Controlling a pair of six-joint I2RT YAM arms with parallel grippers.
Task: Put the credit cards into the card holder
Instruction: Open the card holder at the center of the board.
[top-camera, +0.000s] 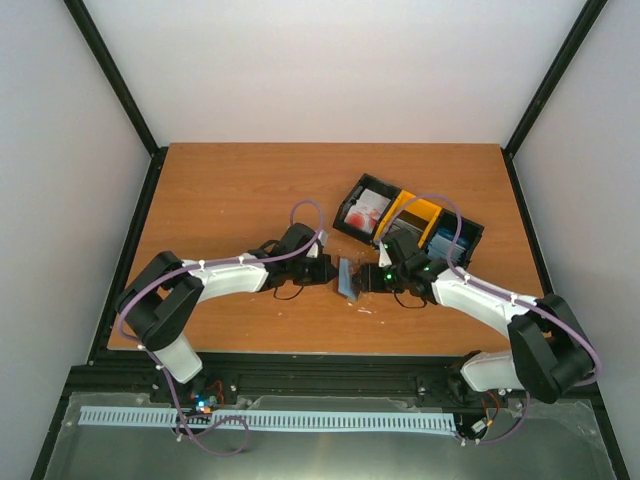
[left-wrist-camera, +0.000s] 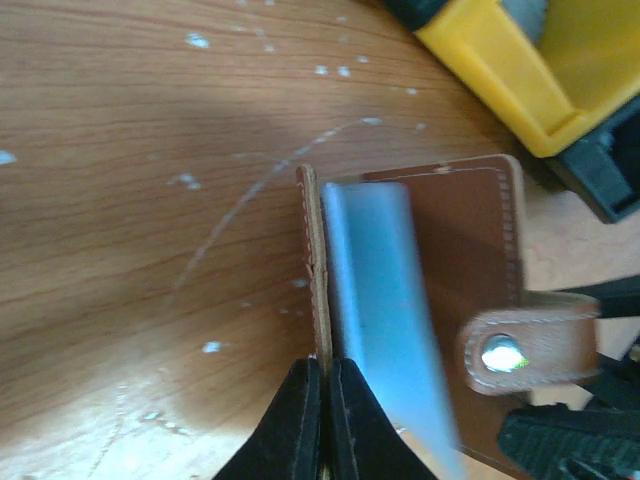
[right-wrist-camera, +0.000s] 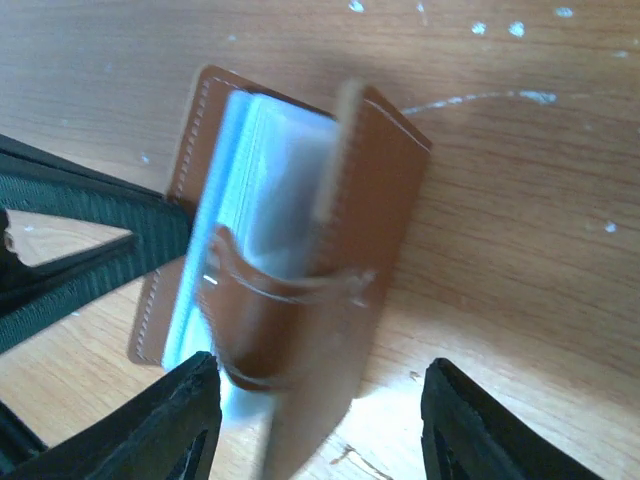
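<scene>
Table (top-camera: 230, 190) bears plastic bins (top-camera: 418, 211) near the card holder (top-camera: 347, 279).

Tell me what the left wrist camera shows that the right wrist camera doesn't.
Only the left wrist view: the metal snap on the card holder's tab, and a corner of the yellow bin. Both: the left gripper pinched shut on one leather edge of the holder, the right gripper open, its fingers standing either side of the holder, the brown holder with its pale blue lining, and the wooden table.
</scene>
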